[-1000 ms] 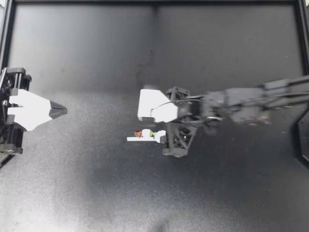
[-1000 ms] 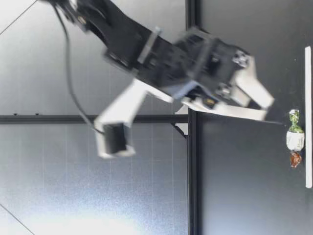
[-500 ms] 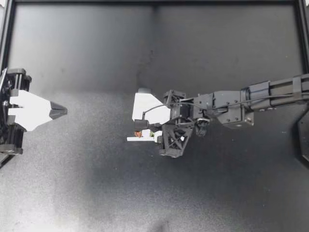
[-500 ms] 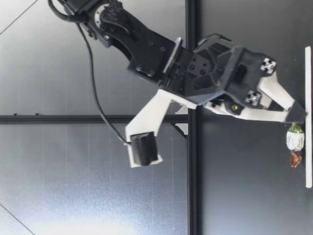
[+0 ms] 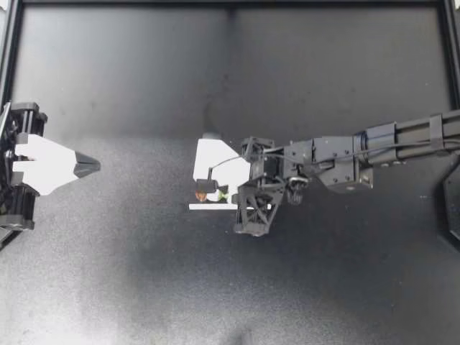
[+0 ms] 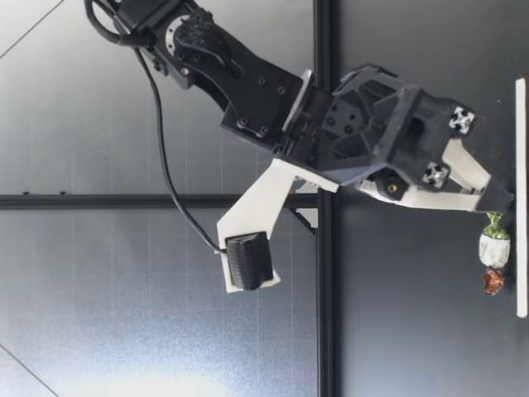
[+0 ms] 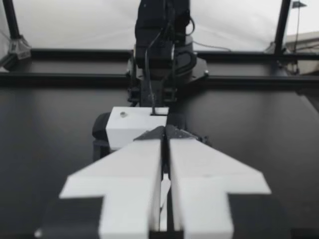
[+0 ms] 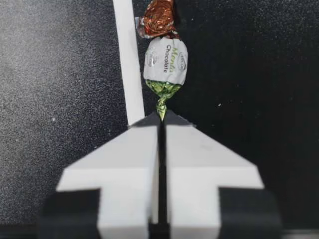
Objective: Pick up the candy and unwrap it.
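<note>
The candy [image 5: 210, 195] is at mid-desk [image 5: 144, 287]. A strip [image 5: 205, 207] runs alongside the candy, just beside it. The right hand [image 5: 229, 199] touches the candy's right end. The left hand [image 5: 92, 166] stands well left of the candy.

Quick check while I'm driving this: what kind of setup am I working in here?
Probably a lab robot bench: a black table bordered by frame rails, my left tool at its edge, and my right tool pinching a lone candy beside a white strip.
</note>
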Action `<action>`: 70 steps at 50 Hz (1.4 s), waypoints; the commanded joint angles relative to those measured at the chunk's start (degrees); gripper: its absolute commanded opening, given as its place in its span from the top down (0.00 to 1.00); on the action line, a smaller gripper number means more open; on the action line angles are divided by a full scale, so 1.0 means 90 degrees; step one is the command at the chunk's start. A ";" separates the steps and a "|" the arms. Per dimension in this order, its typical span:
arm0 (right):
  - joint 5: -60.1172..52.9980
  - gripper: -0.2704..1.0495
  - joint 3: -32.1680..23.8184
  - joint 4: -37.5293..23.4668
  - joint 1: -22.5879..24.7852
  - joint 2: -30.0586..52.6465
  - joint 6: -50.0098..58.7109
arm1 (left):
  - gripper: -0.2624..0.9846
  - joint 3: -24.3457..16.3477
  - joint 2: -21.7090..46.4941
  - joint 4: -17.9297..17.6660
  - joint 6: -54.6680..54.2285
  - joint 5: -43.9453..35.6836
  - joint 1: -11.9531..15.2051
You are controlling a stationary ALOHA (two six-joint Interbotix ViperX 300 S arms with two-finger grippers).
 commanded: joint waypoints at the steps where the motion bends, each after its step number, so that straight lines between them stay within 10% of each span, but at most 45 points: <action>1: 0.0020 0.93 -0.0059 -0.0010 0.0107 -0.0146 -0.0020 | 0.88 -0.0059 0.0039 0.0000 0.0000 0.0059 0.0010; 21: -0.0010 0.94 0.0293 0.0000 0.0156 -0.1494 0.0078 | 0.83 -0.0576 0.1152 0.0000 0.0098 0.0391 0.0020; 36: -0.0137 0.94 0.0811 0.0010 0.0254 -0.2686 0.0156 | 0.44 -0.1064 0.2178 0.0029 0.0459 -0.0352 0.0010; 70: -0.0996 0.94 0.1113 0.0000 0.0322 -0.3369 0.0137 | 0.42 -0.1982 0.3877 0.0127 0.0947 -0.1514 -0.0088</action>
